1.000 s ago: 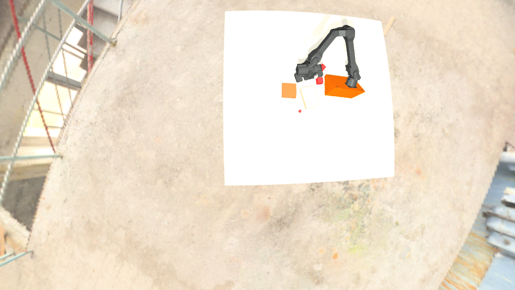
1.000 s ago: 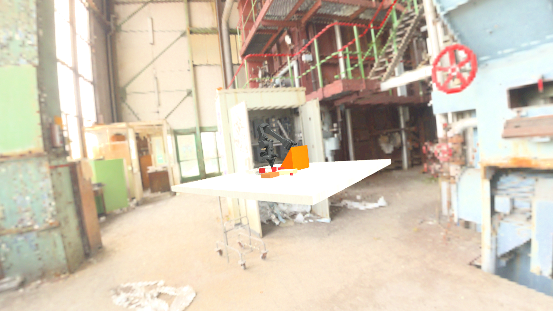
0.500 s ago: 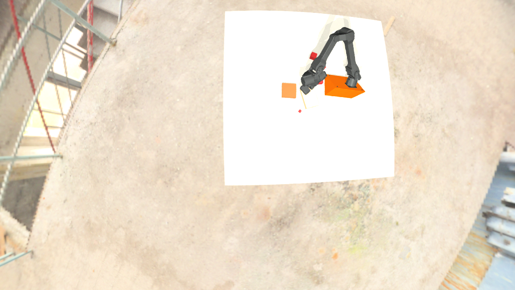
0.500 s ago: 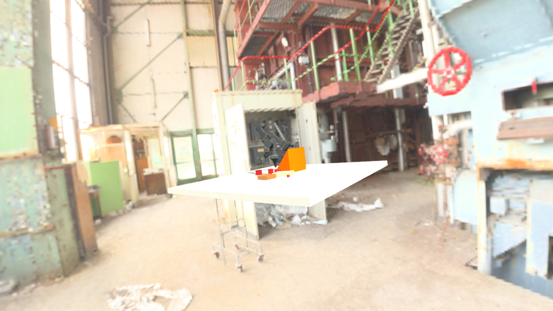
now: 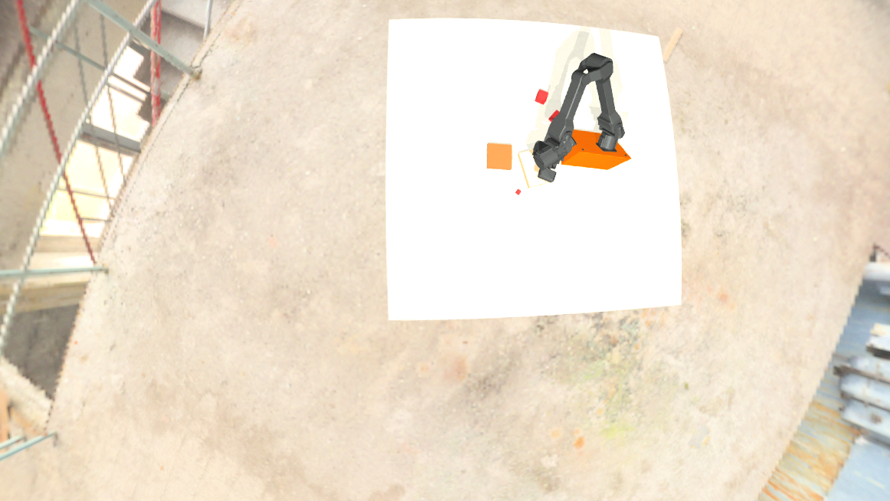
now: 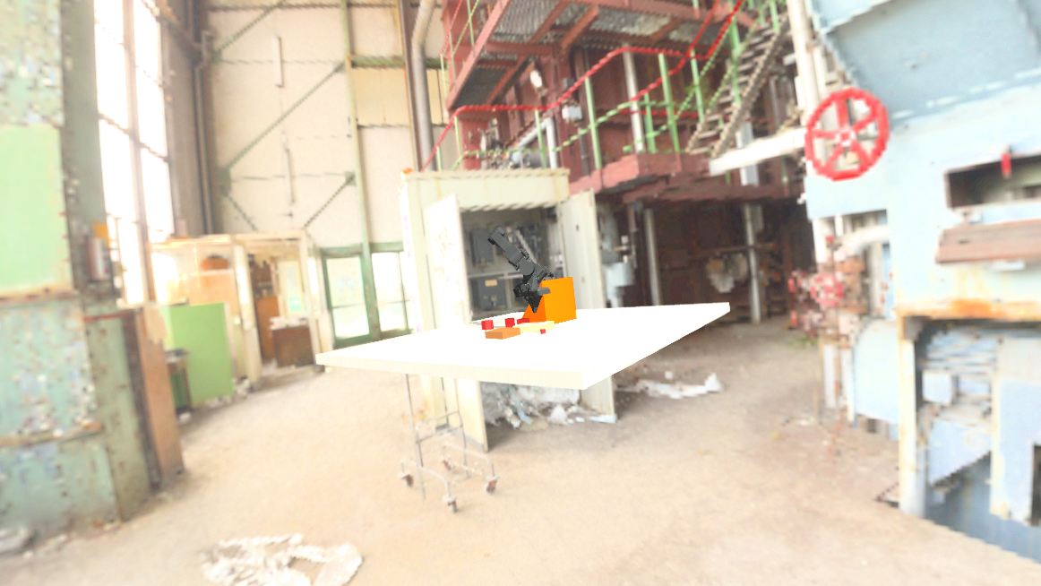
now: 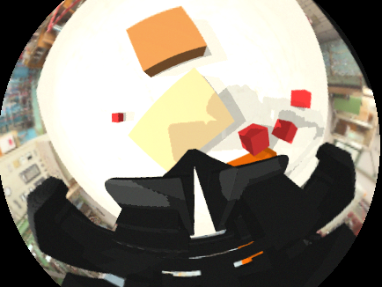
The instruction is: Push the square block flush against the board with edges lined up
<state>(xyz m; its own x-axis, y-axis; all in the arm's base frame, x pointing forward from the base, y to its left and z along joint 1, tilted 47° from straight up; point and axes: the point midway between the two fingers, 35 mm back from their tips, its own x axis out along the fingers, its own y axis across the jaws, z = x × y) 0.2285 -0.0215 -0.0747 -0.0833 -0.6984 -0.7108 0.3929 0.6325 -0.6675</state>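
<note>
The orange square block (image 5: 499, 155) (image 6: 503, 332) (image 7: 167, 40) lies flat on the white table. The pale yellow board (image 5: 529, 175) (image 6: 538, 327) (image 7: 189, 99) lies flat beside it, turned at an angle to the block. A gap shows between them, with one corner of the board nearest the block. My gripper (image 6: 535, 310) (image 7: 192, 151) is shut and empty, above the board's side away from the block. The arm hides part of the board in the top view, and the fingers cover its near corner in the wrist view. I cannot tell the exact fingertip height.
Several red cubes stand around: a larger one (image 5: 541, 96) (image 7: 301, 99), another (image 5: 554, 116) (image 7: 284, 130), one (image 7: 253, 138) near the board, and a tiny one (image 5: 517, 191) (image 7: 117, 117) on the board's other side. The orange base box (image 5: 585, 158) (image 6: 559, 298) stands beyond the board.
</note>
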